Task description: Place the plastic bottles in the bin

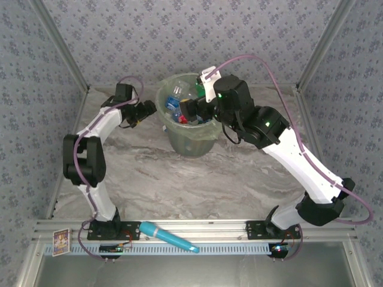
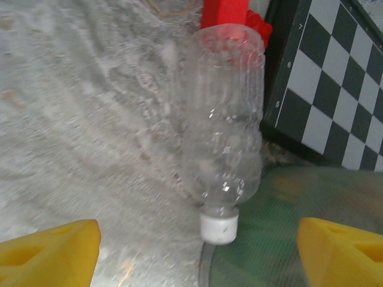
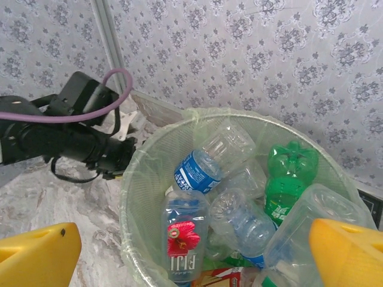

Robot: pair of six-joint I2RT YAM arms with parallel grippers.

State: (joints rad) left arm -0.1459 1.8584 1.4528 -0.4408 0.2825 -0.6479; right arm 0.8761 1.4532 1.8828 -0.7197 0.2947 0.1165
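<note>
Left gripper (image 2: 197,251) gapes wide, nothing held; clear bottle (image 2: 224,119) just ahead, untouched. Looks empty through the blur: thin-walled, likely light, springy, slick. Take the ribbed middle, gently.

A grey-veined marble-patterned tabletop (image 1: 197,179) sits between walls of pale wallpaper (image 1: 197,36) printed with small blue-grey floral motifs, with slanted metal posts (image 1: 60,45) at the far corners. Along the near edge runs a slotted aluminium rail (image 1: 203,228), and on it lie a teal marker-like stick (image 1: 169,237) — tilted, its thicker end to the left — and, well apart at the rail's left end, a small printed card (image 1: 60,242). The left wrist view shows a black-and-white checkerboard panel (image 2: 335,84) in a dark frame, with a red block (image 2: 224,13) just beside its left edge.
</note>
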